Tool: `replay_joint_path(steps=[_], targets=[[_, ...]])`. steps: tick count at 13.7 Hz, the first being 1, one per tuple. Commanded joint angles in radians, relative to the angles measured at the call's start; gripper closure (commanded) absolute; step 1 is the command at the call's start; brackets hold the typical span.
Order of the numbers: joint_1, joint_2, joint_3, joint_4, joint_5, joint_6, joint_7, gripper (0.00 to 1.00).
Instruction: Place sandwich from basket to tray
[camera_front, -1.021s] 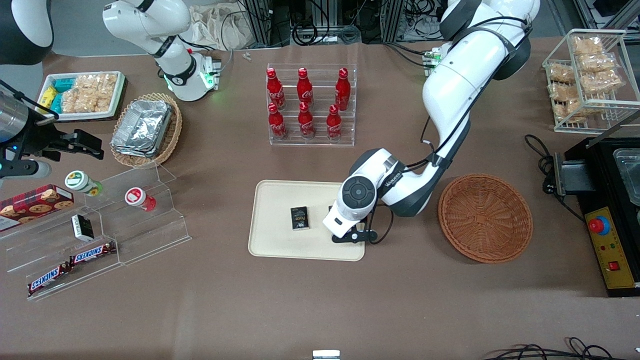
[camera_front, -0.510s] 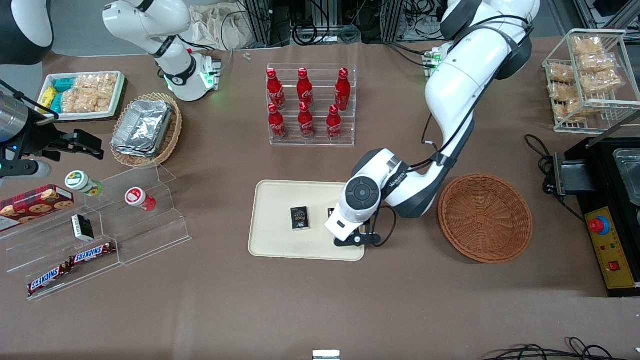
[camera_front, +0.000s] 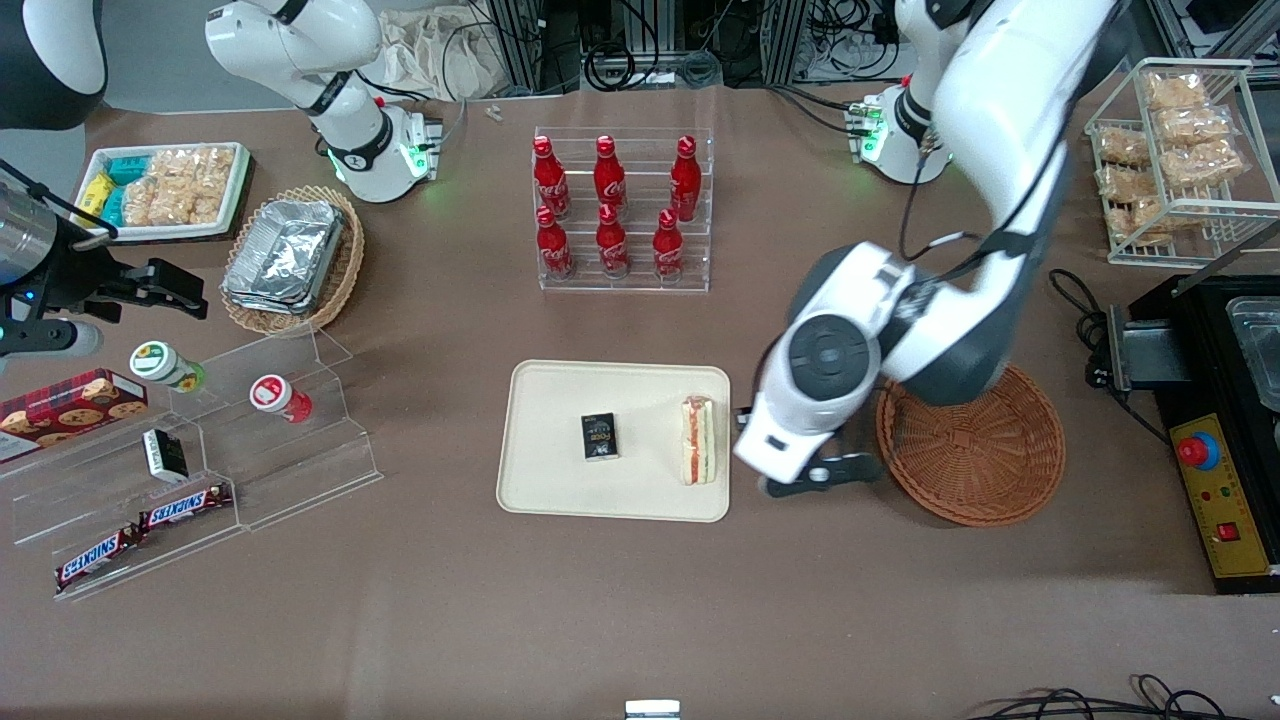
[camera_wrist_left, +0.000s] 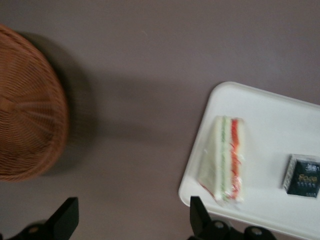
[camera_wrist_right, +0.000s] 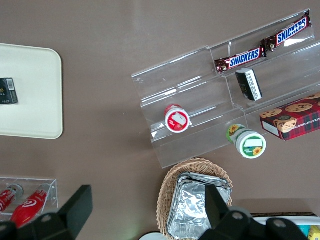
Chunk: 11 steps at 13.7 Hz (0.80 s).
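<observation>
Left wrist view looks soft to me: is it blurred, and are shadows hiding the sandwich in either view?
Left wrist view: mildly blurred; the sandwich layers remain readable on the tray, and the basket casts a dark shadow on the table. Front view: sharp and evenly lit; sandwich unshadowed, with the open, empty pincer between tray and basket.

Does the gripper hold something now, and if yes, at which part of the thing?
Nothing is held. The gripper is open and empty, above bare table between the tray and the basket. The sandwich lies on the tray.
</observation>
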Motion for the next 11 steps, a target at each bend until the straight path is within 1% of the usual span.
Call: replay_joint_path(steps=[1,3,4,5,6,8,10,11], targets=[[0.141,-0.216,-0.048,-0.24,-0.015,0.035,0.004,0.01],[0.168,-0.301,-0.049,-0.329,-0.028,0.052,0.02,0.01],[0.166,-0.333,-0.014,-0.36,-0.031,0.053,0.084,0.01],[0.162,-0.364,0.032,-0.38,-0.058,0.05,0.169,0.01],[0.162,-0.394,0.068,-0.393,-0.116,0.052,0.244,0.01],[0.142,-0.445,0.178,-0.42,-0.184,0.05,0.419,0.01],[0.14,-0.502,0.261,-0.47,-0.263,0.05,0.555,0.01],[0.14,-0.517,0.29,-0.484,-0.273,0.055,0.624,0.01]])
